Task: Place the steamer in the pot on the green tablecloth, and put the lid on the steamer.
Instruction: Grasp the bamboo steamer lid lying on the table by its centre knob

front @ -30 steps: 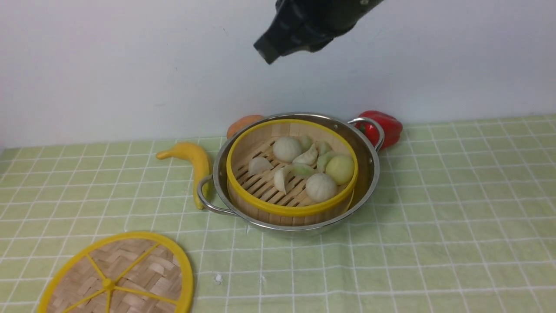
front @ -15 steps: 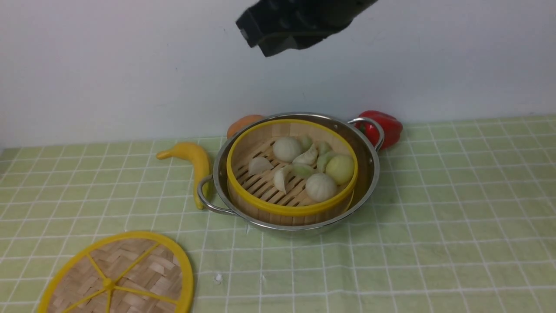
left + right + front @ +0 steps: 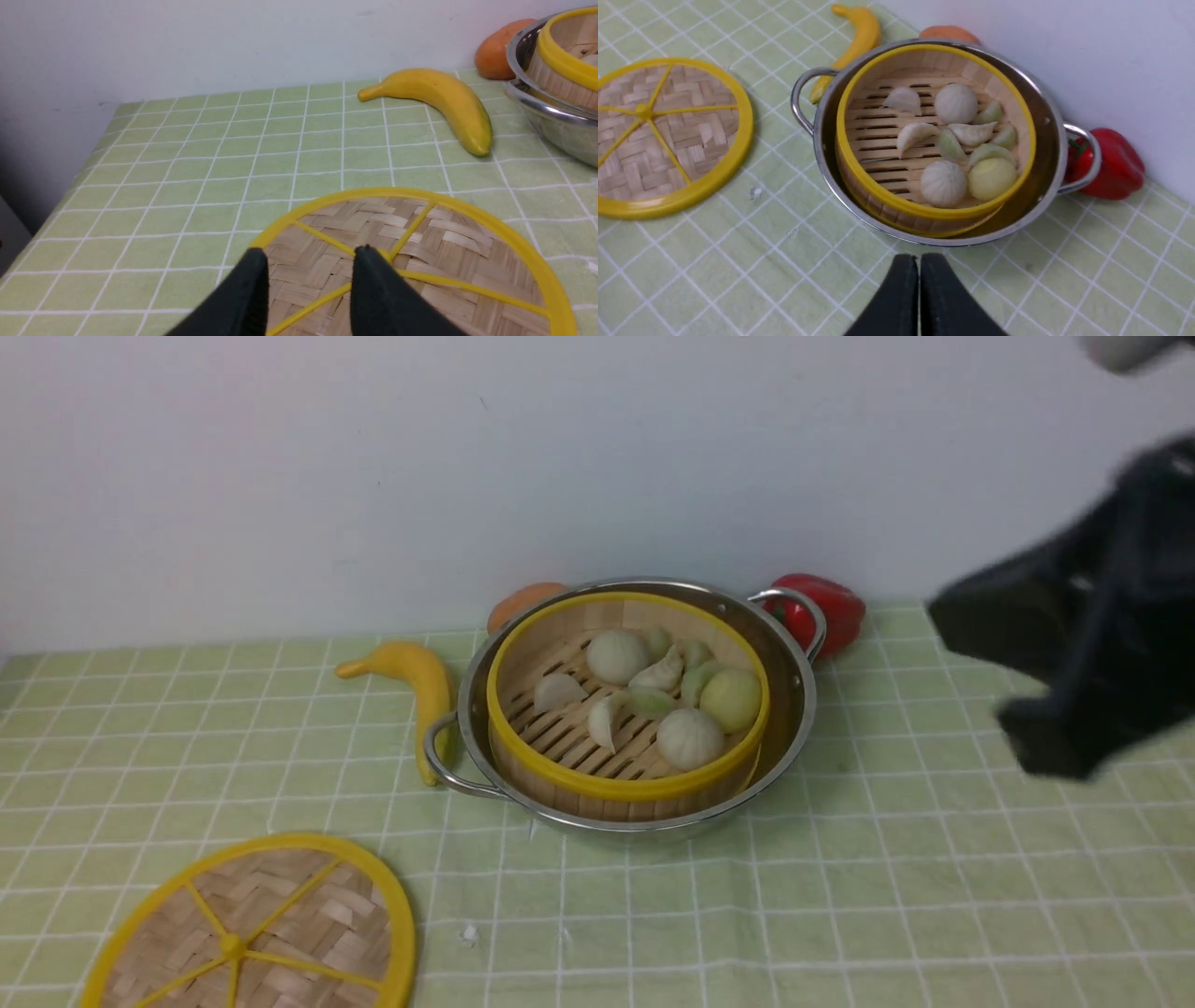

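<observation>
So the steamer is sitting down inside the pot, yellow rim poking up above the steel edge, dumplings and buns all upright on the slats. The pot is only a bit wider, so the basket sits snug with a thin gap around it, a little wider toward the right handle. Looks to me like step 1 of 2 is done.

The lid lies flat on the green tablecloth, well apart from the pot, toward the robot's left. That's the left arm's side, which I'd guess is why the left gripper hangs right over it: jaws partly apart, nothing in them, tips well above the centre hub where the spokes meet. The hub is the only raised bit on a flat disc, so it makes sense as the grab point.

The right gripper has its jaws pressed together and empty, off to the pot's right, out of the lid's path.

The banana touches the pot's left handle; a low-carried lid could clip it.
</observation>
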You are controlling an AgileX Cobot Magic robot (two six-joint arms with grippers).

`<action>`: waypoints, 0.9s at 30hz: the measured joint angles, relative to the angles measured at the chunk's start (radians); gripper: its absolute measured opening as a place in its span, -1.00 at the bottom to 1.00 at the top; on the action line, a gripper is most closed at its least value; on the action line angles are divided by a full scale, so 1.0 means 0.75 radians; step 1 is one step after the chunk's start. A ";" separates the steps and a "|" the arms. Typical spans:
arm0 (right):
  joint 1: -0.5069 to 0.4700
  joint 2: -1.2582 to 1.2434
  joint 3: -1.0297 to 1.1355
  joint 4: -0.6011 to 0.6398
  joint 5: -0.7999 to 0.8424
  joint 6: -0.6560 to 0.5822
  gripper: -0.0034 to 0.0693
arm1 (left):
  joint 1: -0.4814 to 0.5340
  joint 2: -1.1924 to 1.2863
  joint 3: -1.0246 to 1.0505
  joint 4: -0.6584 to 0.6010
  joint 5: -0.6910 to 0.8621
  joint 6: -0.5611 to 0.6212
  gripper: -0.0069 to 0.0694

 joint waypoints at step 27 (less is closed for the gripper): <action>-0.667 -1.315 1.317 -0.453 -0.560 0.829 -0.59 | 0.000 0.000 0.000 0.000 0.000 0.000 -0.18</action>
